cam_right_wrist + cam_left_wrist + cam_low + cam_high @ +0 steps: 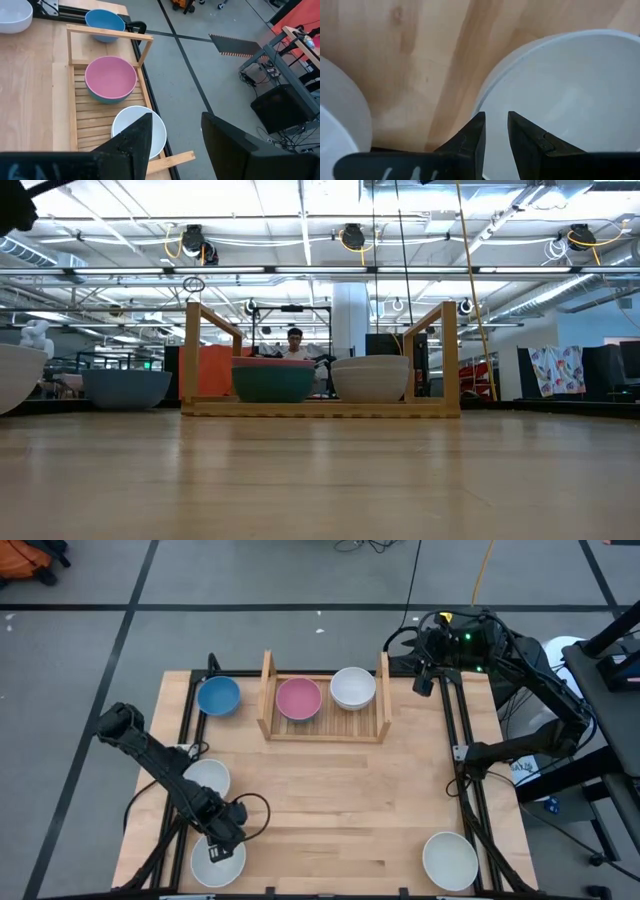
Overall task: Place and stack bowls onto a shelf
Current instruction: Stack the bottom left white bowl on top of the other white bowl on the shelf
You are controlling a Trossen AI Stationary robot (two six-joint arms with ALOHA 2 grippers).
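At near left corner, left gripper [218, 853] over white bowl [217, 862], jaws apart, nothing held. Probably light, stiff, slippery, breakable; best pinched at rim.

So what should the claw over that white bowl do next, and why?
Probably lower a little and close on the rim. The left claw is open right above the near white bowl, not holding it, and the shelf has a white bowl beside the pink bowl.
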